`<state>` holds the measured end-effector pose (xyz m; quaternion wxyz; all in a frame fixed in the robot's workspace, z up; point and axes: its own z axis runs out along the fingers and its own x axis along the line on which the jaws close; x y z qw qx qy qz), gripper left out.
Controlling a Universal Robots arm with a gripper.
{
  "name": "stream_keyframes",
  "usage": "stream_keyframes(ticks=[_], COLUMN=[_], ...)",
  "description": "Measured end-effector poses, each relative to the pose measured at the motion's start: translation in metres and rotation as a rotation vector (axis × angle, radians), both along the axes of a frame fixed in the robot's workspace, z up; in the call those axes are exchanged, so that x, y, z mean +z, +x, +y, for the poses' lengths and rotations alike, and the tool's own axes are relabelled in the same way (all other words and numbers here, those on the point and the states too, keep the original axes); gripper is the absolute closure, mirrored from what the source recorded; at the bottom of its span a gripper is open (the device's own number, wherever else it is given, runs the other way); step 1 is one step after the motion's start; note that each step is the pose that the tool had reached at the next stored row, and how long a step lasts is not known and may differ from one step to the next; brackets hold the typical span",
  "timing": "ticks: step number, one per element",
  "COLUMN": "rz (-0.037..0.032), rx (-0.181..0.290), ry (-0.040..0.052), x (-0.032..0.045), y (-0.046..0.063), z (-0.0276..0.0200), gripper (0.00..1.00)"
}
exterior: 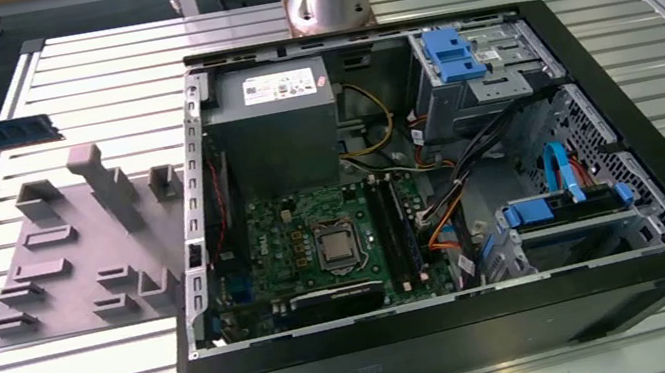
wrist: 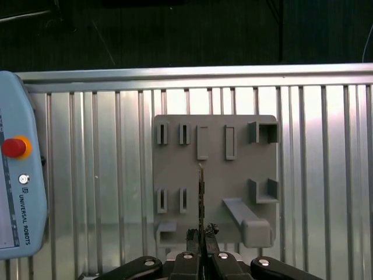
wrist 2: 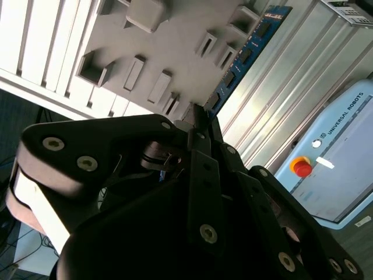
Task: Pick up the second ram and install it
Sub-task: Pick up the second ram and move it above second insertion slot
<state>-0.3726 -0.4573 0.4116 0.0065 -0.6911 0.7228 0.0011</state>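
Observation:
The second ram (exterior: 10, 132) is a thin dark blue stick with black chips. It hangs in the air above the table's far left edge in the exterior view, past the grey tray (exterior: 74, 260). In the second wrist view the ram (wrist 2: 247, 51) sticks out from my gripper (wrist 2: 197, 119), whose black fingers are shut on it near its middle. In the first wrist view the ram (wrist: 201, 195) shows edge-on, rising from the gripper (wrist: 201, 236) over the tray (wrist: 175, 169).
An open black computer case (exterior: 658, 193) lies on the slatted metal table (exterior: 82, 66), with the green motherboard (exterior: 301, 242), a grey power supply (exterior: 275, 125) and blue drive brackets inside. A teach pendant (wrist: 17, 175) lies beside the tray. The arm's base (exterior: 326, 0) stands behind the case.

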Motion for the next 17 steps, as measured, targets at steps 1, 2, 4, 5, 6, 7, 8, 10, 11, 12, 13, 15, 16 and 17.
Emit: stream_keyframes(ticks=[1,2,4,5,6,7,8,10,11,12,13,15,16,17], rz=[0.0000,0.0000,0.0000,0.0000,-0.0001,0.0000,-0.0001,0.0000,0.0000,-0.0001,0.0000,0.0000,0.0000,0.0000], rx=[0.000,0.000,0.000,0.000,0.000,0.000,0.000,0.000,0.000,0.000,0.000,0.000,0.000,0.000], ry=[0.0000,0.0001,0.0000,0.0001,0.0000,0.0000,0.0001,0.0000,0.0000,0.0001,0.0000,0.0000,0.0000,0.0000], x=[0.0000,0.0000,0.0000,0.0000,0.0000,0.0000,0.0000,0.0000,0.0000,0.0000,0.0000,0.0000,0.0000,0.0000], y=[0.0006,0.0013,0.0030,0.0037,0.0043,0.0048,0.0054,0.0066,0.0071,0.0077,0.0082,0.0094,0.0099,0.0106], z=[0.0000,0.0000,0.0000,0.0000,0.0000,0.0000,0.0000,0.0000,0.0000,0.0000,0.0000,0.0000,0.0000,0.0000], gripper=[0.86,0.86,0.86,0.86,0.86,0.86,0.86,0.86,0.86,0.86,0.86,0.86,0.86,0.86])
